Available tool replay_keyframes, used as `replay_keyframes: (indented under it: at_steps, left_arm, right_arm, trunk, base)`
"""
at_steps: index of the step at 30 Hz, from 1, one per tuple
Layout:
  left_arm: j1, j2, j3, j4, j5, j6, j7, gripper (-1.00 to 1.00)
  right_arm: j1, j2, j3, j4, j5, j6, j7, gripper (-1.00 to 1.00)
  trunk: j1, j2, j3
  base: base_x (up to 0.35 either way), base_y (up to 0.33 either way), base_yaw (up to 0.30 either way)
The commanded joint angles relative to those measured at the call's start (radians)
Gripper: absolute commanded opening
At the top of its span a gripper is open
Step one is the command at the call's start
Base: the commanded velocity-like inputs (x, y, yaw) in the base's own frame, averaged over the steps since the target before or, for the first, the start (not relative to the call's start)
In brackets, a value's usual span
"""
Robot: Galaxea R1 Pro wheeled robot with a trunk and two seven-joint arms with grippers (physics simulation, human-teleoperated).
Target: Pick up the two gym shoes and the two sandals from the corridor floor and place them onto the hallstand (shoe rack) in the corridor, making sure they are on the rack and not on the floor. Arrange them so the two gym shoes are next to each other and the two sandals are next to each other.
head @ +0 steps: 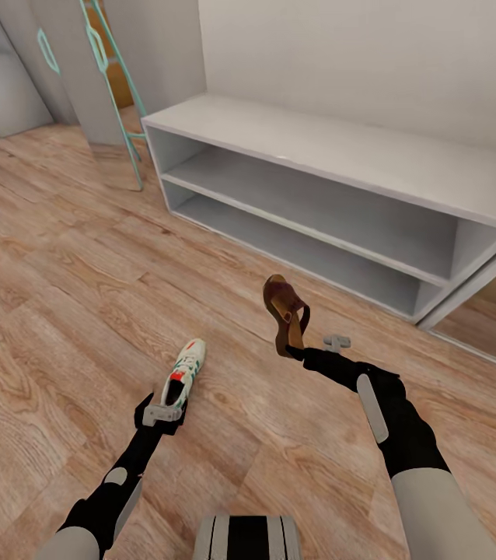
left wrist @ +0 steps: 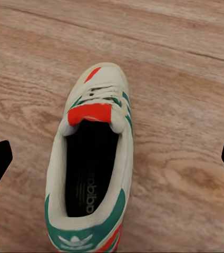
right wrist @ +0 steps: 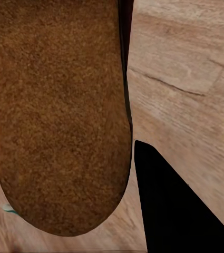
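Two shoes were in play at once! The right pincer (head: 301, 351) was clamped on a sandal (head: 284, 313), holding it upright clear of the corridor floor (head: 61, 311), with the hallstand (head: 403, 167) well ahead of it. The left pincer (head: 160, 414) hung spread wide just over a gym shoe (left wrist: 90, 158) lying on the planks between its fingers. Judged next: carry the sandal forward onto the rack; the left needed to drop and close.
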Motion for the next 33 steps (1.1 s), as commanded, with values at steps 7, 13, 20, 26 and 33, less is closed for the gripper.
replay_keyframes:
  at_steps: [7,13,20,26,33]
  left_arm:
    - [-0.001,-0.001,0.009,0.000,-0.009,-0.004,-0.005,1.00]
    - [-0.001,0.000,0.010,0.000,-0.009,-0.005,-0.005,1.00]
    - [-0.001,0.000,0.011,0.000,-0.008,-0.005,-0.005,1.00]
    - [-0.001,0.000,0.011,0.000,-0.008,-0.005,-0.005,1.00]
    - [-0.001,0.000,0.011,0.000,0.020,-0.005,-0.005,1.00]
  right_arm:
    - [-0.001,0.002,-0.003,-0.001,-0.010,0.010,0.001,-1.00]
    - [-0.001,0.001,-0.003,-0.001,-0.010,0.010,0.001,-1.00]
    - [-0.001,0.001,-0.003,-0.001,-0.010,0.010,0.001,-1.00]
    - [-0.001,0.001,-0.003,-0.001,-0.010,0.010,0.001,-1.00]
    - [0.000,0.001,-0.003,-0.001,-0.010,0.010,0.001,-1.00]
  trunk:
    - [0.003,-0.002,-0.039]
    - [0.006,-0.003,-0.072]
    - [0.009,-0.005,-0.111]
    - [0.011,-0.006,-0.144]
    - [0.015,-0.008,-0.182]
  base:
    - [0.000,0.000,0.000]
    - [0.000,0.000,0.000]
    - [0.000,0.000,0.000]
    - [0.000,0.000,0.000]
    - [0.000,0.000,0.000]
